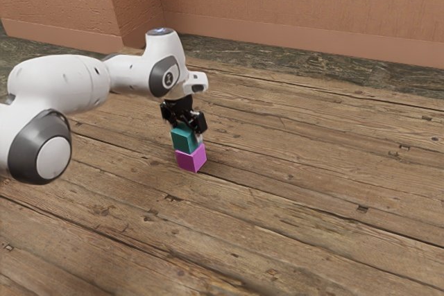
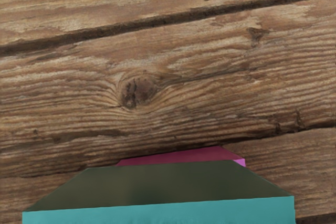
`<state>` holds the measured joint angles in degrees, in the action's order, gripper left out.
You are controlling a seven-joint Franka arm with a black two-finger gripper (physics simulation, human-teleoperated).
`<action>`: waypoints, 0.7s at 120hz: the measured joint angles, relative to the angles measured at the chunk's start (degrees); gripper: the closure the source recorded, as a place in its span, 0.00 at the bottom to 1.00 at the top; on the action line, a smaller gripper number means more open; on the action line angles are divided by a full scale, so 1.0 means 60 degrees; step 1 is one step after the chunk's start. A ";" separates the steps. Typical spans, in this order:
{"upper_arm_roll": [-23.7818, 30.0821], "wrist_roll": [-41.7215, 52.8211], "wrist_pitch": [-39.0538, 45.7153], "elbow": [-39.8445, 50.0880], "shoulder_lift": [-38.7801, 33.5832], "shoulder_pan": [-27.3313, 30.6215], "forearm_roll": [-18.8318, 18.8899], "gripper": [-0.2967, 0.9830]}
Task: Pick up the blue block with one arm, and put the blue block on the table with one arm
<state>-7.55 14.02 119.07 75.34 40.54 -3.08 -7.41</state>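
- Two blocks are forming a column directly under the claw: the blue block, teal in tone, is occupying the upper position; the magenta block is sitting below it.
- Grip state: cannot be determined; the views are not establishing whether the claw is pinching the blue block or merely surrounding it.
- Support: the magenta block is standing on the bench and is apparently bearing the blue block, though contact between them is not showing clearly.
- Alignment: the claw is pointing downward over the blue block, presumably because this approach is favouring a lift clear of the magenta block.
- Judged step: the operation is seemingly centring on pickup; placement on bare bench beside the column is remaining to be done.
- Caution: sideways travel before lifting is risking dragging the magenta block.
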 joint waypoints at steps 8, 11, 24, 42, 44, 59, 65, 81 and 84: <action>0.0001 0.0004 0.0021 0.0009 -0.0028 -0.0010 0.0002 0.25; 0.0000 0.0005 0.0028 0.0013 -0.0032 -0.0012 0.0002 0.25; -0.0001 0.0007 0.0048 0.0092 -0.0039 -0.0014 -0.0004 0.27; -0.0001 0.0006 0.0070 0.0143 -0.0039 -0.0015 -0.0010 0.33; -0.0001 0.0005 0.0072 0.0144 -0.0039 -0.0018 -0.0010 0.34; -0.0001 0.0003 0.0081 0.0146 -0.0038 -0.0028 -0.0011 0.42; -0.0001 0.0000 0.0085 0.0147 -0.0039 -0.0029 -0.0006 0.44; -0.0001 -0.0015 0.0096 0.0146 -0.0040 -0.0029 0.0024 0.46; -0.0001 -0.0019 0.0098 0.0146 -0.0040 -0.0029 0.0029 0.46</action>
<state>-7.56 13.91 119.65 76.22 40.30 -3.25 -7.23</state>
